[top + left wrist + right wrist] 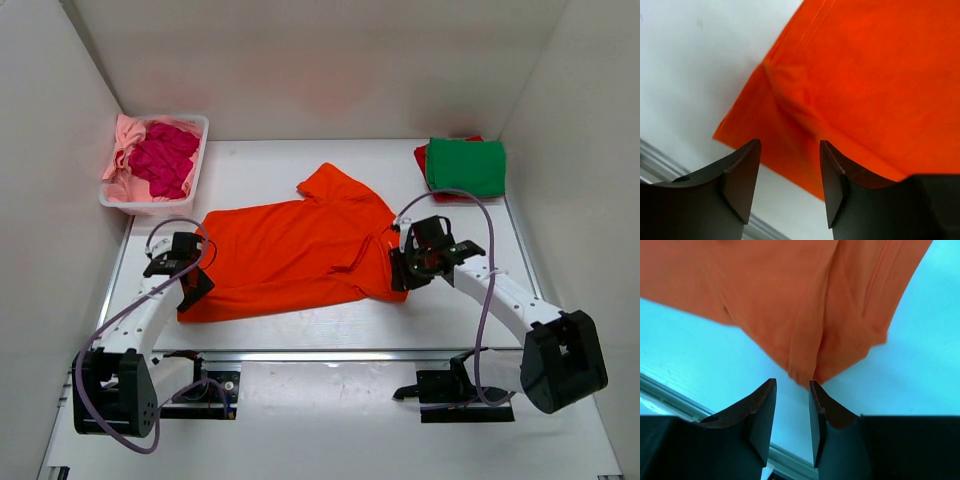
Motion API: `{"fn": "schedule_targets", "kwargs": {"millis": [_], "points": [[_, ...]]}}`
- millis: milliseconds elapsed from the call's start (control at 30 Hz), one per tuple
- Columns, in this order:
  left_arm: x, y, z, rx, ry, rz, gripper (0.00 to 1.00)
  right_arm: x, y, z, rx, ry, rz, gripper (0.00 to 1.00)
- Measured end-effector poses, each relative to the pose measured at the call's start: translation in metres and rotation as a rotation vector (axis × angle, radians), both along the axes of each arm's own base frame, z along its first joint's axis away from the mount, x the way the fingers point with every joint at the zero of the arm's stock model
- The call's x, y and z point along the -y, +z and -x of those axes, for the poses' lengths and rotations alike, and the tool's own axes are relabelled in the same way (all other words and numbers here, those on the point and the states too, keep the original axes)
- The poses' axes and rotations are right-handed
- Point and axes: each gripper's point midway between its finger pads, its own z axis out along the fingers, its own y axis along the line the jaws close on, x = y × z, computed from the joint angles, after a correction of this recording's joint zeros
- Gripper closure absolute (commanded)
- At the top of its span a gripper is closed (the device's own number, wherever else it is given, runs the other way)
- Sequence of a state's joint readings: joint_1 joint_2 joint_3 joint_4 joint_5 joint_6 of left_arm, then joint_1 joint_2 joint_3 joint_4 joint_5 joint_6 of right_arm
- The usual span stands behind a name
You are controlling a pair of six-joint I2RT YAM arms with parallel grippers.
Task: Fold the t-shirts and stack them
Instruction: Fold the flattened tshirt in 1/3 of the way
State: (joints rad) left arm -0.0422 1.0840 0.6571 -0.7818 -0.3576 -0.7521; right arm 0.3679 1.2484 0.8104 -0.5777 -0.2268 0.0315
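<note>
White walls stand around a white table (270, 170). An orange shirt (290, 255) lies spread out in the middle of it. The left gripper (192, 285) is at the shirt's 8 o'clock corner, jaws apart, holding nothing. The right gripper (400, 272) is at its 3 o'clock edge, jaws a little apart, holding nothing too. At 10 o'clock a basket (196, 168) holds a pink shirt (122, 150) and a magenta shirt (165, 160). At 2 o'clock a green shirt (466, 166) lies on a red shirt (421, 160).
</note>
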Motion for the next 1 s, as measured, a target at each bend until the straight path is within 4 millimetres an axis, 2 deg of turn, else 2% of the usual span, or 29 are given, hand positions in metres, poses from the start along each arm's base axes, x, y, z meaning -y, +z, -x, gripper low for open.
{"fn": "schedule_targets", "kwargs": {"millis": [100, 200, 400, 533, 633, 667, 733, 800, 833, 1000], "points": [[0.01, -0.017, 0.02, -0.073, 0.005, 0.02, 0.39, 0.002, -0.018, 0.027, -0.065, 0.002, 0.021, 0.71], [0.016, -0.027, 0.033, -0.114, 0.012, 0.028, 0.39, 0.0, -0.022, 0.04, -0.085, 0.009, 0.016, 0.71], [0.011, -0.031, 0.055, -0.135, 0.095, 0.031, 0.41, 0.0, -0.017, 0.039, -0.064, 0.0, -0.002, 0.71], [0.007, -0.029, 0.056, -0.119, 0.13, 0.027, 0.39, 0.0, -0.014, 0.039, -0.055, 0.002, -0.009, 0.72], [0.005, -0.033, 0.058, -0.147, 0.152, 0.016, 0.42, 0.001, -0.015, 0.039, -0.052, 0.001, -0.008, 0.71], [0.005, -0.035, 0.059, -0.157, 0.154, 0.007, 0.43, 0.002, -0.016, 0.038, -0.051, 0.001, -0.007, 0.71], [0.008, -0.039, 0.059, -0.171, 0.15, 0.004, 0.57, 0.003, -0.018, 0.038, -0.049, -0.002, -0.002, 0.71], [0.01, -0.043, 0.061, -0.18, 0.154, 0.006, 0.76, 0.004, -0.019, 0.037, -0.045, -0.006, 0.0, 0.69], [0.009, -0.046, 0.063, -0.188, 0.161, 0.006, 0.81, 0.004, -0.02, 0.036, -0.043, -0.007, 0.001, 0.69], [0.008, -0.05, 0.069, -0.201, 0.174, 0.004, 0.83, 0.003, -0.031, 0.033, -0.055, -0.008, 0.027, 0.66]]}}
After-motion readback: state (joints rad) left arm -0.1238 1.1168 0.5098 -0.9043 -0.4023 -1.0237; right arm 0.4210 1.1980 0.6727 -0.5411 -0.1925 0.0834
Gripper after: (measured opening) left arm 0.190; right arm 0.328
